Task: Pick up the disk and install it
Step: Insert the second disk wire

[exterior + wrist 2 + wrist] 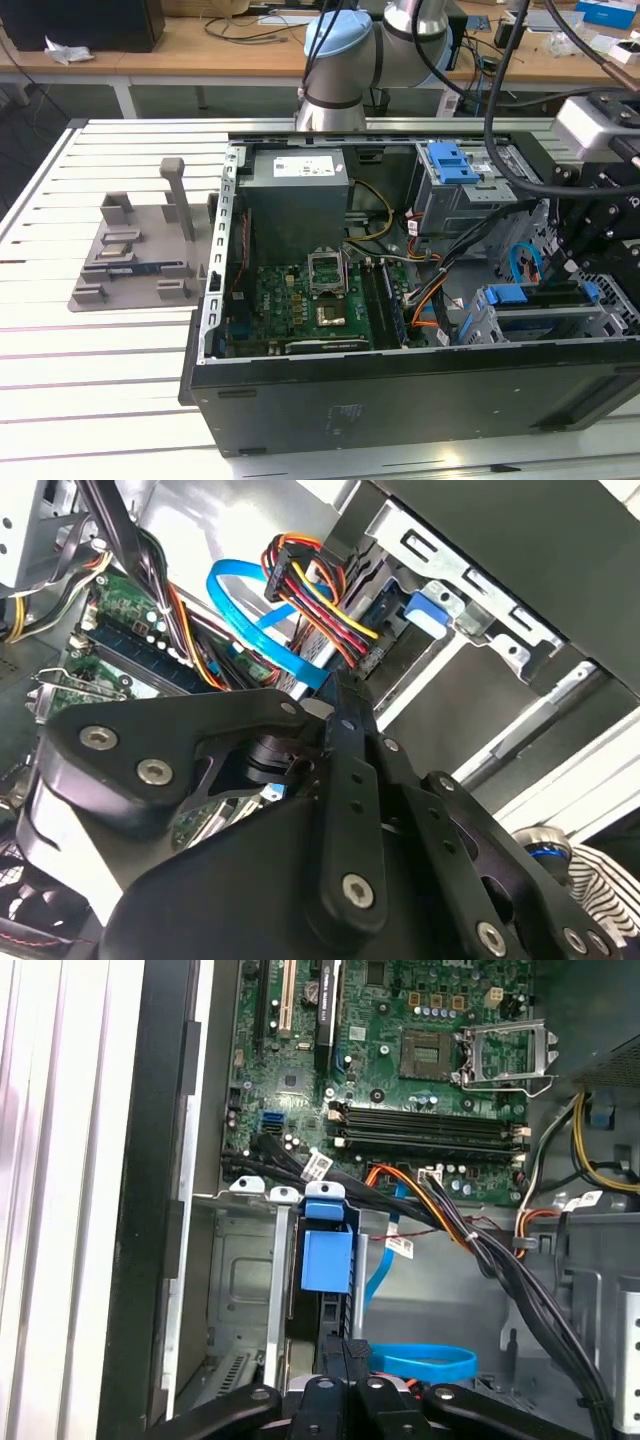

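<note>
The disk [540,297] stands on edge in the grey drive cage [490,325] at the front corner of the open computer case, on the exterior view's right. Its blue rails show at both ends. In the first wrist view the disk's blue rail end [327,1260] sits between the cage walls [250,1290], with the dark thin edge of the disk running back to my gripper [345,1348]. My black gripper [578,272] hangs right over the disk, its fingers drawn close on the thin edge. In the second wrist view the gripper [345,695] points down beside the cables.
A bundle of coloured cables [440,300] and a blue flat cable [425,1363] lie right beside the cage. The green motherboard [300,300] covers part of the case floor. The grey power-supply box [297,200] and a second cage with a blue latch [450,160] stand at the back. A grey fixture [140,250] lies on the table.
</note>
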Controlling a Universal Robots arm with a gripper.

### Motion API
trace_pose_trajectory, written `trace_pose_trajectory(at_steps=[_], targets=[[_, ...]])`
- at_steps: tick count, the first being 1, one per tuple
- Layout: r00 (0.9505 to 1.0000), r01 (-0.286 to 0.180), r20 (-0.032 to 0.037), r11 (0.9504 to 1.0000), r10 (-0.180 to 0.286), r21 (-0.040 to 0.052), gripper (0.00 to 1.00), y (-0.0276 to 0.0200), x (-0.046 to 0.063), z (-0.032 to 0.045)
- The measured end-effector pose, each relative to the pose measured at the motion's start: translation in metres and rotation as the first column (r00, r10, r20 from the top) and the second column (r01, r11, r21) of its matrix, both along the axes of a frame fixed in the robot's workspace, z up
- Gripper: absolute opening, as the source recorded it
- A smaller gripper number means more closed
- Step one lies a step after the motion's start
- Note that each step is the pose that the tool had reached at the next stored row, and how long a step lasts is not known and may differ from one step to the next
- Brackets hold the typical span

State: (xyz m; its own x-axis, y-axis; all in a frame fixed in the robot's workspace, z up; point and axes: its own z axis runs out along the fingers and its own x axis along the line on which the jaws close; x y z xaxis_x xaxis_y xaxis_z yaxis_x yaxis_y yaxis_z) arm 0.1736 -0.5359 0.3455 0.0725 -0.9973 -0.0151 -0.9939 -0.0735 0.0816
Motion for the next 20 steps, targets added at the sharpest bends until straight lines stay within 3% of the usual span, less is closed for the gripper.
trace_pose_trajectory(at_steps=[5, 6, 7, 14, 20], targets=[[1.0, 0.0, -0.0046, 1.0, 0.0, 0.0012, 0.11, 0.0001, 0.0, -0.0033], [1.0, 0.0, -0.0047, 1.0, 0.0, 0.0023, 0.11, 0.0, 0.0, -0.0002], [1.0, 0.0, -0.0044, 1.0, 0.0, 0.0, 0.11, 0.0, 0.0, 0.012], [1.0, 0.0, -0.0044, 1.0, 0.0, 0.0, 0.11, 0.0, 0.0, 0.0512], [1.0, 0.0, -0.0044, 1.0, 0.0, -0.0001, 0.11, 0.0, 0.0, 0.0516]])
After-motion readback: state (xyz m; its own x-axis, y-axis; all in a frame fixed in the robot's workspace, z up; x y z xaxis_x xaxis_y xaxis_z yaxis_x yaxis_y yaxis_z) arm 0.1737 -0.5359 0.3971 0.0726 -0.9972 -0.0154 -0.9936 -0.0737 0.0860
